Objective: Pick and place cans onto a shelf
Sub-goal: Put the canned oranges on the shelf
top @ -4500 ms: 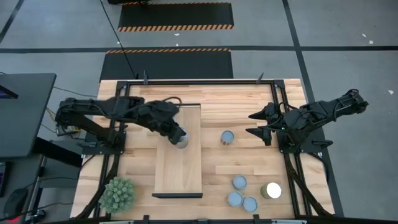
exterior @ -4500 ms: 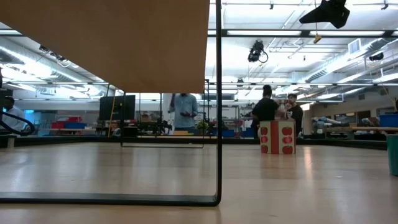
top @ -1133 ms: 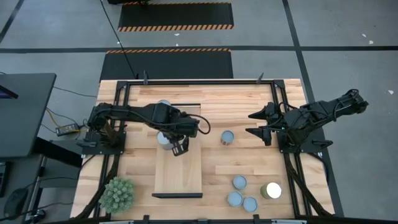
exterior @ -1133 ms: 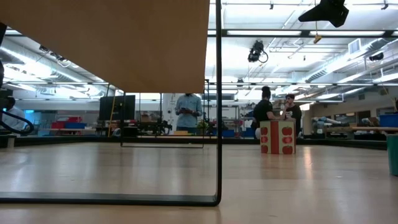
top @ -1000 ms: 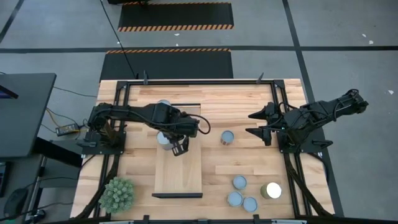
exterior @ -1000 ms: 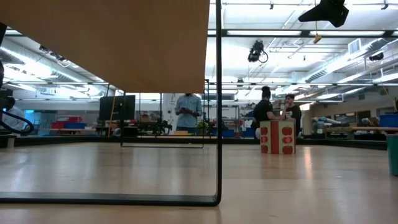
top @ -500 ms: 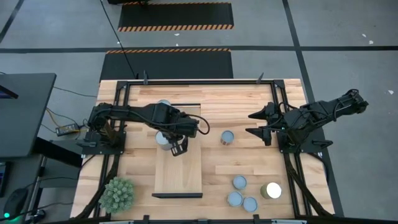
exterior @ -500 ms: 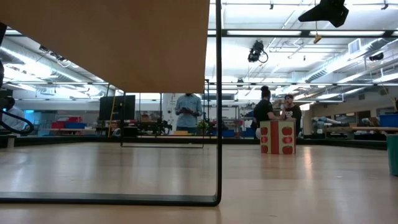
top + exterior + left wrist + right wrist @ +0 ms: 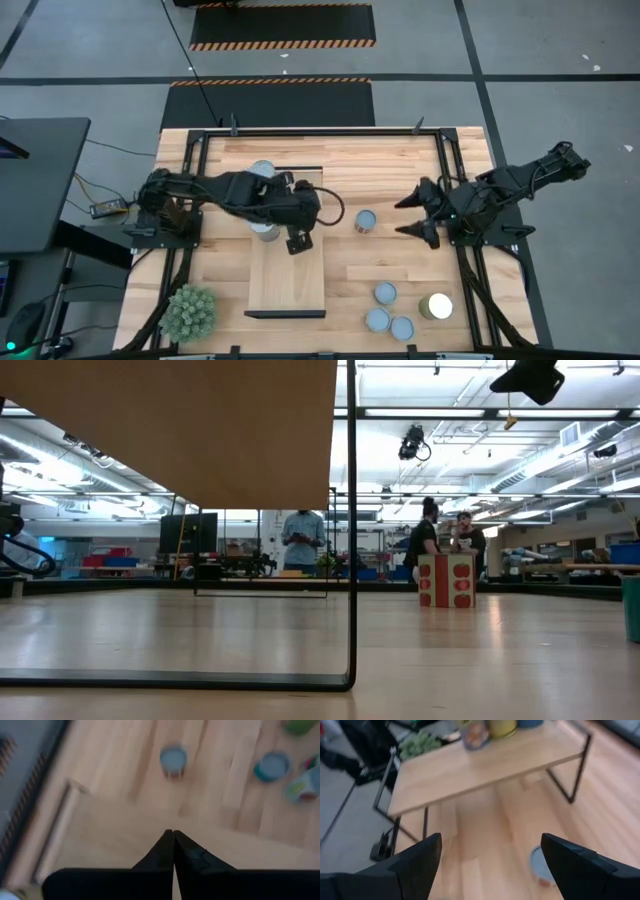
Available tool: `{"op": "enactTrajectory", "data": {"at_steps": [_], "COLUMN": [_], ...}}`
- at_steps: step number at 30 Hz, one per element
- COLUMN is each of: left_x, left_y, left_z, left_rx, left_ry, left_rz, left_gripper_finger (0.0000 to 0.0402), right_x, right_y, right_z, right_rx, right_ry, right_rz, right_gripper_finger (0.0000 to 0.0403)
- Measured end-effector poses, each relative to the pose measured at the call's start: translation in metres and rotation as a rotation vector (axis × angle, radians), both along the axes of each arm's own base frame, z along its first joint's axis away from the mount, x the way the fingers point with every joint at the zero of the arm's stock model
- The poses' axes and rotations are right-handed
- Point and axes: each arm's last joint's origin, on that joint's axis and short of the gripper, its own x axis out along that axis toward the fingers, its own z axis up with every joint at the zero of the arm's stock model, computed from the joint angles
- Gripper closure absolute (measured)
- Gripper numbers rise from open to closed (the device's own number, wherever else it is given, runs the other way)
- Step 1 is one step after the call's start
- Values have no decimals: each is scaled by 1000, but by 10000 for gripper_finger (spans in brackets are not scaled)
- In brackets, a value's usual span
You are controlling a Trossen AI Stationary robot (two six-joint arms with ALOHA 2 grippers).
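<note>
The cans look like small rigid tins, light and smooth-walled, so they will likely slip if pinched at the rim; the safest hold is across the round side wall, about mid-height, with the fingers straddling the body. Three cans stand on the shelf at its far end: one in the open, one under the left arm and one just beside the left end effector, which is clenched and empty above the board. One can sits alone on the surface between the arms, nearest the right end effector, whose fingers are spread and hold nothing. Four more cluster at the near right corner. Compared with the earlier frames, the left arm has drawn slightly off its placed can, and the right arm has swung in toward the lone can.
</note>
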Motion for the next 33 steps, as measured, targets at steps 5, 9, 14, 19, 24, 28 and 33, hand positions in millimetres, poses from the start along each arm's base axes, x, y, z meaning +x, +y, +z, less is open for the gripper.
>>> {"op": "enactTrajectory", "data": {"at_steps": [5, 9, 14, 19, 24, 28, 33], "left_x": [-17, -29, -43, -59, -74, -87, -99], "left_y": [-11, -13, -19, -25, -34, -35, -29], "left_z": [15, 24, 23, 20, 20, 20, 17], "left_rx": [70, 83, 110, 101, 96, 89, 70], "left_ry": [-46, -57, -35, -28, -87, -153, -242], "left_rz": [-74, -103, -182, -262, -336, -368, -358], "left_gripper_finger": [388, 386, 386, 386, 386, 386, 386], "right_x": [11, 21, 38, 54, 67, 75, 79], "right_y": [14, 24, 35, 50, 66, 78, 94], "right_z": [-7, -4, -1, -2, -3, -3, -1], "right_rx": [-7, -31, -22, 3, 38, 60, 51], "right_ry": [84, 144, 207, 288, 364, 415, 482], "right_rz": [38, 57, 38, 7, -37, -69, -64], "right_gripper_finger": [54, 54, 54, 54, 54, 54, 54]}}
